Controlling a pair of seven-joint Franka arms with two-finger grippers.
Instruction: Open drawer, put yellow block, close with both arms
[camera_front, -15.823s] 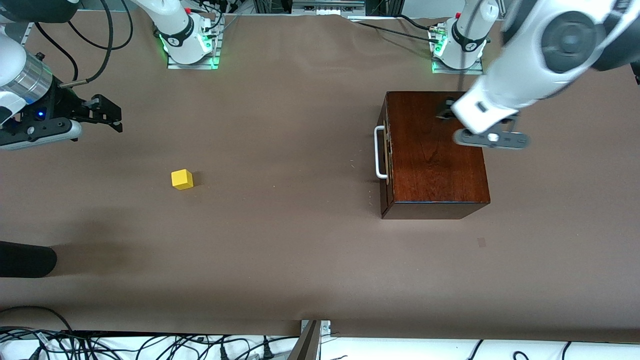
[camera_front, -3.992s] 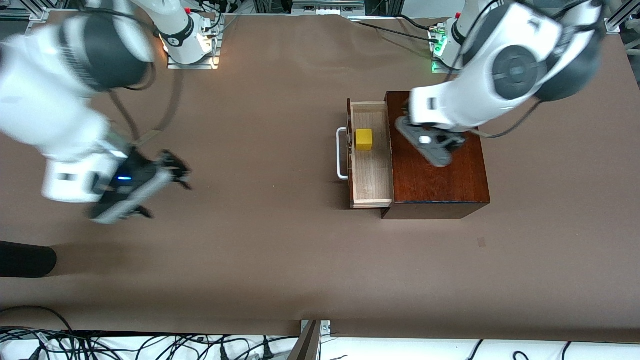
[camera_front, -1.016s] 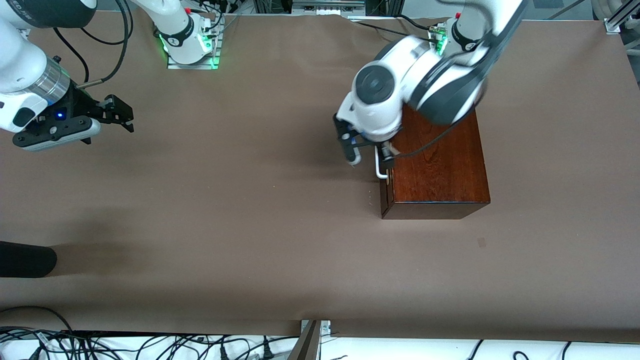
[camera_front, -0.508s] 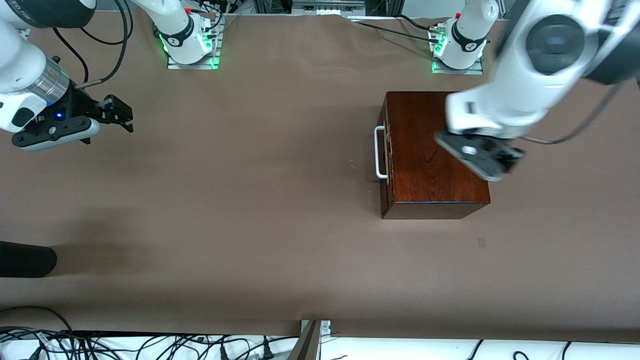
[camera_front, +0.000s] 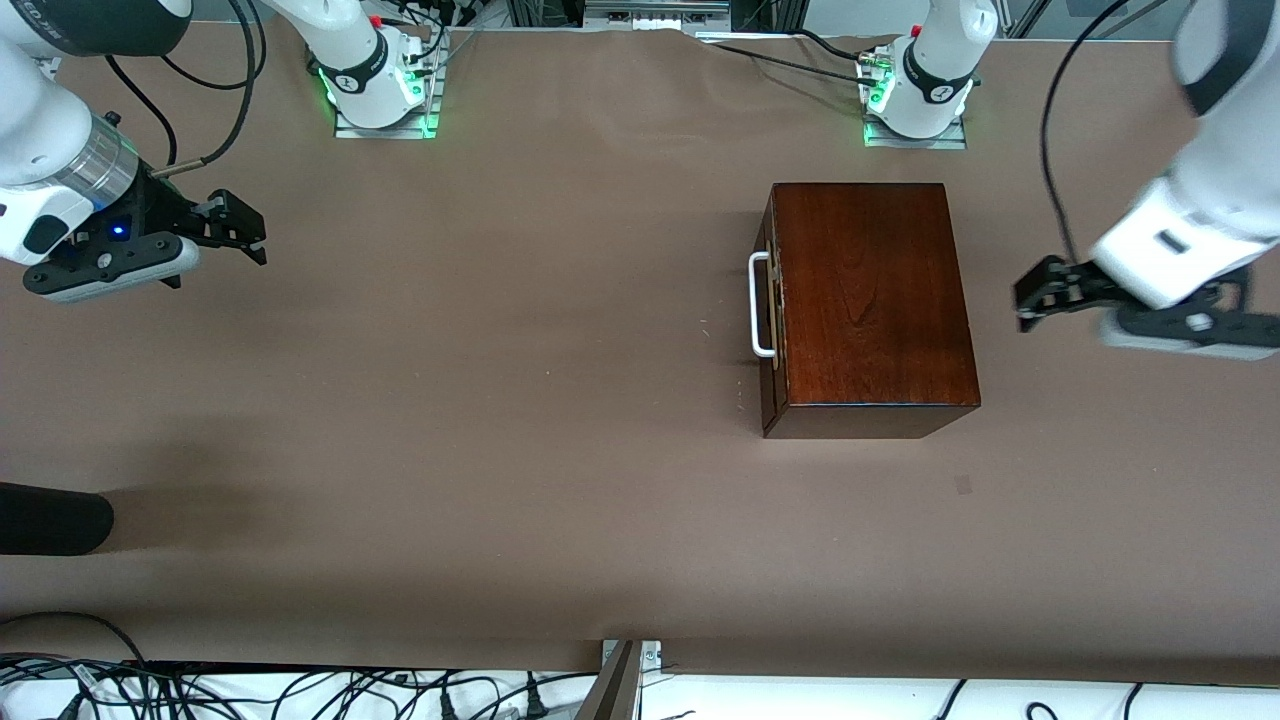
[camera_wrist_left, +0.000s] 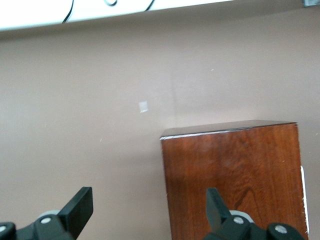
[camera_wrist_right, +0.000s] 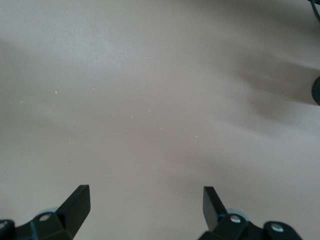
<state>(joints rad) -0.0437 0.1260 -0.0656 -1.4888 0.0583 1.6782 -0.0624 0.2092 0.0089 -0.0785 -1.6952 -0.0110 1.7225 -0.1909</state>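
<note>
The dark mahogany box (camera_front: 868, 300) stands toward the left arm's end of the table. Its drawer is shut flush, with only the dark front and the white bar handle (camera_front: 758, 304) showing. The box also shows in the left wrist view (camera_wrist_left: 235, 175). The yellow block is hidden from every view. My left gripper (camera_front: 1030, 297) is open and empty, up over bare table beside the box, on the side away from the handle. My right gripper (camera_front: 245, 230) is open and empty, waiting over bare table at the right arm's end.
The table is covered in brown paper (camera_front: 500, 400). The two arm bases (camera_front: 375, 85) (camera_front: 915, 95) stand along the edge farthest from the front camera. A dark object (camera_front: 50, 518) lies at the right arm's end, nearer to the front camera. Cables hang along the nearest edge.
The drawer held the block 4 s ago and has been shut since 1 s ago. My left gripper moved off the handle, across the box top, out past the box. The right arm stayed still.
</note>
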